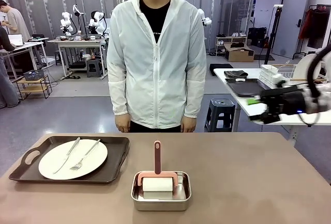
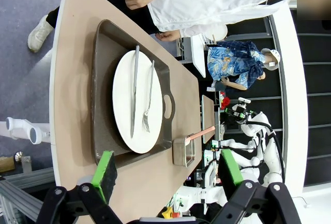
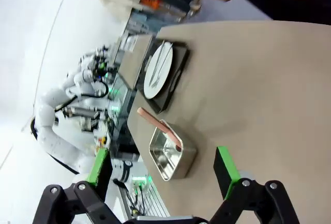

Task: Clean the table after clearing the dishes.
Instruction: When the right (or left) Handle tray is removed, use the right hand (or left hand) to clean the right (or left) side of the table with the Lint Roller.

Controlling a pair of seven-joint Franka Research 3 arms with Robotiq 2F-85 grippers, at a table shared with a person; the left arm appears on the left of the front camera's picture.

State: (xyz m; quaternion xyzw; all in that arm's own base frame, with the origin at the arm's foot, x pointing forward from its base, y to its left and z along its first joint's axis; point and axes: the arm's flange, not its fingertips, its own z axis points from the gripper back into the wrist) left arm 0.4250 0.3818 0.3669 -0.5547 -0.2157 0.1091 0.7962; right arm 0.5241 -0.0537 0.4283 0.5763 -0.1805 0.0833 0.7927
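Front view: a wide taupe-brown counter (image 1: 248,182) carries a dark brown handled rectangular tray (image 1: 116,157) at its left. The tray holds a round white plate (image 1: 51,166) with a silver knife (image 1: 67,155) and silver fork (image 1: 83,158) on it. Near the middle stands a small steel pan (image 1: 161,203) with a pink-handled roller (image 1: 157,158). The right hand (image 1: 258,109) hovers raised at the right side, released and empty.

Left wrist view: the left hand (image 2: 168,168) hangs above the tray's end, fingers spread, grasping nothing.

Right wrist view: green pads stand wide apart over the counter, with the pan beyond them.
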